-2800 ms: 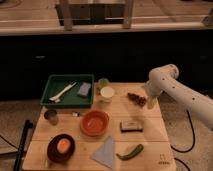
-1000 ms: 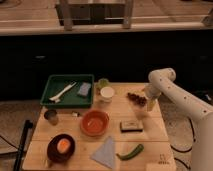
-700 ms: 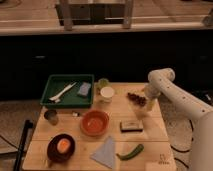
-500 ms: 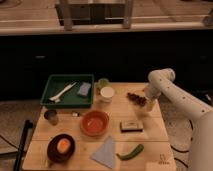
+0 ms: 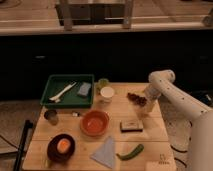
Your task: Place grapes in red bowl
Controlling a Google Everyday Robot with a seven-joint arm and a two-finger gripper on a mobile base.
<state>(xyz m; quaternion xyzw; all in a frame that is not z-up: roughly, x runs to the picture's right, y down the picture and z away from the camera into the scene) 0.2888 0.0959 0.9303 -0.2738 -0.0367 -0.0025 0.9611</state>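
A pale wooden table (image 5: 150, 137) stands on a speckled floor in a dim room, with dark cabinet fronts behind its far edge and a long counter above them.

Near the far left corner sits a green tray (image 5: 55, 83) holding a white utensil (image 5: 62, 92) and a blue-grey pad (image 5: 84, 89). A small metal cup (image 5: 50, 116) stands by the left edge, and a dark brown bowl (image 5: 54, 154) with an orange item (image 5: 63, 145) sits at the near left corner. The red bowl (image 5: 95, 122) lies around the middle of the table, left of centre. A white cup (image 5: 107, 93) stands beyond it, with a green cup (image 5: 103, 82) at the far edge. A grey-blue cloth (image 5: 105, 152) lies at the near edge, a curved green vegetable (image 5: 130, 152) to its right, and a pale block with a dark edge (image 5: 131, 125) beyond that.

The grapes (image 5: 136, 98) lie on the table toward the right edge, in its far half, well apart from the red bowl. The claw (image 5: 144, 103), on a white arm (image 5: 172, 95) reaching in from the right, is down at the right-hand end of the bunch. Whether it is open, closed or gripping cannot be told.

The bunch's long axis runs roughly along the far edge, its right end slanting slightly toward the near edge.
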